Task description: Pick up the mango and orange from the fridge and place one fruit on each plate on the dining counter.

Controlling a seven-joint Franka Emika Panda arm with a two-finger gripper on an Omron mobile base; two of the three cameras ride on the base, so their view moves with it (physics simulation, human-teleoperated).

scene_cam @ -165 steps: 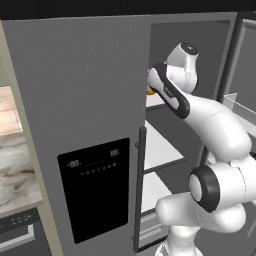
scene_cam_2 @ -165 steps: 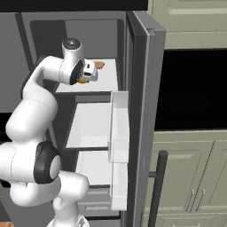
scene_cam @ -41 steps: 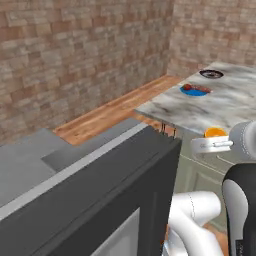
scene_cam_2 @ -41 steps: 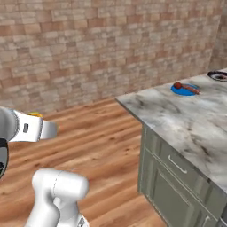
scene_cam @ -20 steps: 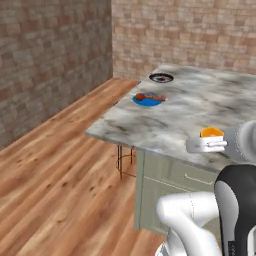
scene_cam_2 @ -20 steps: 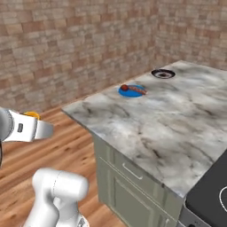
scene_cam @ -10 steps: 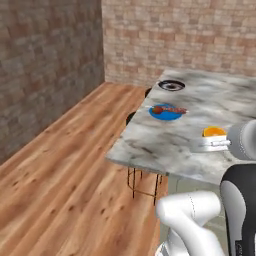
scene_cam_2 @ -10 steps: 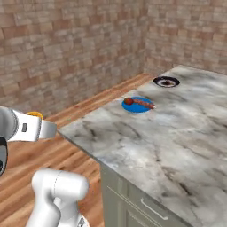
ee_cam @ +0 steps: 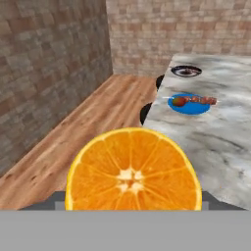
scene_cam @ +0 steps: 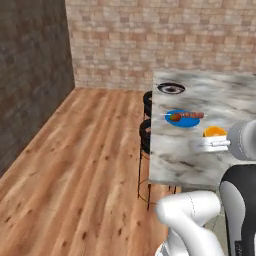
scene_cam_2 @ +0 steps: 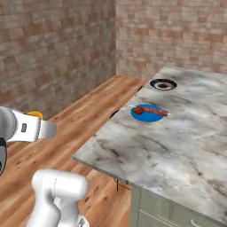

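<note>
The orange [ee_cam: 133, 169] fills the lower centre of the hand view, held in the fingers (they are hidden, so how wide they stand I cannot tell). On the marble counter [scene_cam_2: 177, 146], the bright blue plate [scene_cam_2: 147, 113] sits at centre and the dark plate [scene_cam_2: 163, 84] above it.

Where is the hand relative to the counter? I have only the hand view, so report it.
Observer: In the right base view the pincer with the orange shows against the wooden floor, left of the dining counter and apparently short of its edge.
Operator: Tell me what stands at that side of the counter.
Observer: In the left base view, two black stools on thin legs are tucked against it.
Operator: Describe the counter's base.
Observer: The right base view shows a grey-green cabinet front under the marble top.
</note>
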